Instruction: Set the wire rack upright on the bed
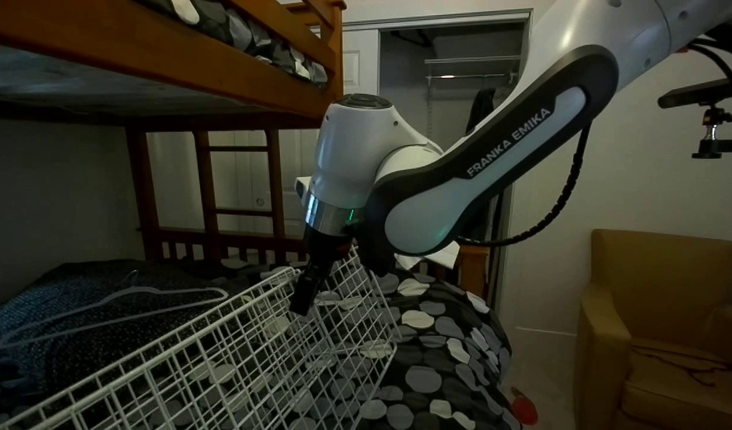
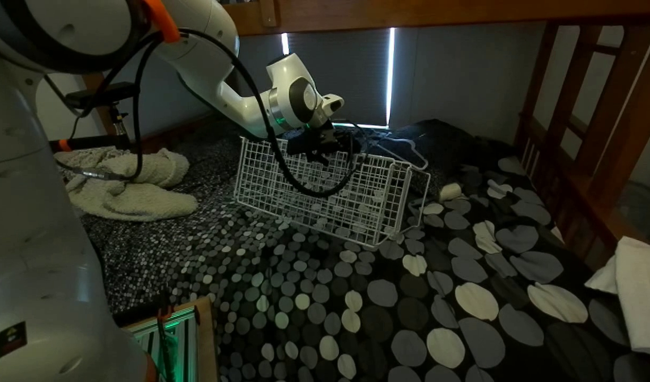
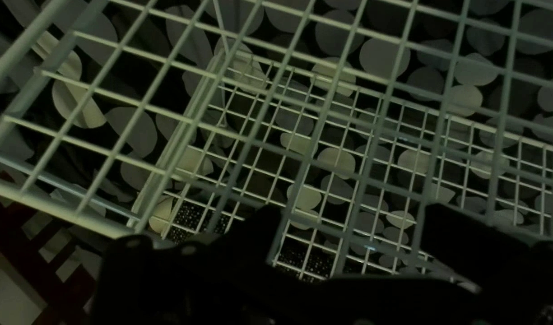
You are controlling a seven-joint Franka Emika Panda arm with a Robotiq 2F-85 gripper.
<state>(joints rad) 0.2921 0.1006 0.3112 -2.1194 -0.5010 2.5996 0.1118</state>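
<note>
Two black fingers [image 3: 260, 232] of the dark, angular gripper [image 3: 353, 212] stand spread near the upper edge of the white wire-grid rack [image 2: 356, 204], seemingly on its side on the wood-framed, dot-patterned black bed [image 2: 378, 315]; best close squarely on that rim before slowly tipping it upright.

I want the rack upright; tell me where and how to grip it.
Likely the long upper rail of the rack, from above, with the gripper across it: the rail is thin, straight and raised, while the lower edge rests on the bed.
</note>
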